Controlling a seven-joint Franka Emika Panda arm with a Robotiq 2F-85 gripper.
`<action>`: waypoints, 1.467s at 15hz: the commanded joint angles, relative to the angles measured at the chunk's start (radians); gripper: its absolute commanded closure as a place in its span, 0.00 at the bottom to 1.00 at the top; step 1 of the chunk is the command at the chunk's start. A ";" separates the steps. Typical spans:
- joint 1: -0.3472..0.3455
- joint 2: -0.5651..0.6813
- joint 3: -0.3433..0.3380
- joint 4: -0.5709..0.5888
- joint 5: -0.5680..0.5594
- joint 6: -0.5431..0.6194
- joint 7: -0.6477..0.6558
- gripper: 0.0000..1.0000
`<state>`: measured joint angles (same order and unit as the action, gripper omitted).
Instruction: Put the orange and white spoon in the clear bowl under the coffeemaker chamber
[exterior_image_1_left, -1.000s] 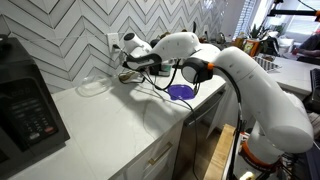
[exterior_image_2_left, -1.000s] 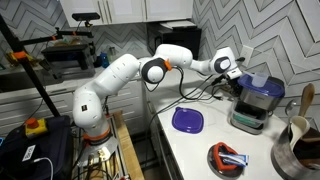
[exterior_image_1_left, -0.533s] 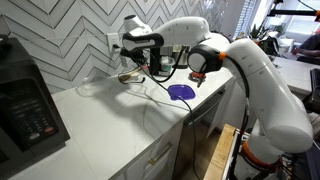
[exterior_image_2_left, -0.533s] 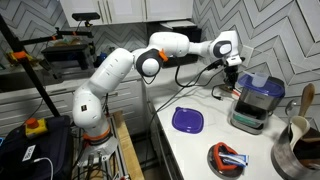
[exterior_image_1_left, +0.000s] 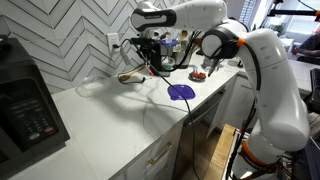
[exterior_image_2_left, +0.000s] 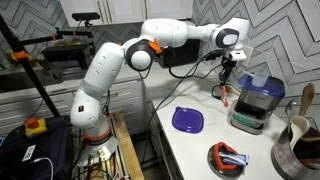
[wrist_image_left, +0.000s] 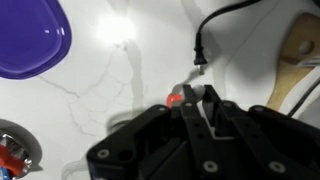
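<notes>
My gripper (exterior_image_2_left: 228, 76) points down and is shut on the orange and white spoon (exterior_image_2_left: 228, 96), which hangs below it above the counter. In the wrist view the spoon (wrist_image_left: 186, 96) shows as an orange and white tip between my fingers (wrist_image_left: 190, 112). The gripper also shows in an exterior view (exterior_image_1_left: 150, 48). The coffeemaker (exterior_image_2_left: 256, 92), dark with a bluish upper chamber, stands just right of the spoon. A clear bowl (exterior_image_2_left: 249, 122) seems to sit in its lower part. The spoon is beside the machine, apart from the bowl.
A purple plate (exterior_image_2_left: 188, 120) (exterior_image_1_left: 180, 92) (wrist_image_left: 30, 35) lies near the counter's front edge. A red bowl (exterior_image_2_left: 228, 158) and a dark pot (exterior_image_2_left: 295, 150) stand nearby. A black cable (wrist_image_left: 215, 25) crosses the counter. Another clear bowl (exterior_image_1_left: 93, 86) and a black keypad appliance (exterior_image_1_left: 25, 105) stand further along the wall.
The arm has risen and swung along the counter, away from the loose clear bowl and the wall. The gripper has turned to point down, with the spoon still in it.
</notes>
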<state>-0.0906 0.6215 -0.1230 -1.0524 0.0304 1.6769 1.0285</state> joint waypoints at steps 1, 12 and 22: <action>-0.042 -0.101 0.034 -0.080 0.082 -0.119 -0.090 0.96; -0.074 -0.372 -0.007 -0.184 0.102 -0.134 -0.086 0.96; -0.057 -0.544 -0.022 -0.548 -0.110 0.103 -0.182 0.96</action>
<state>-0.1582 0.1610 -0.1552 -1.4166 -0.0499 1.6449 0.9050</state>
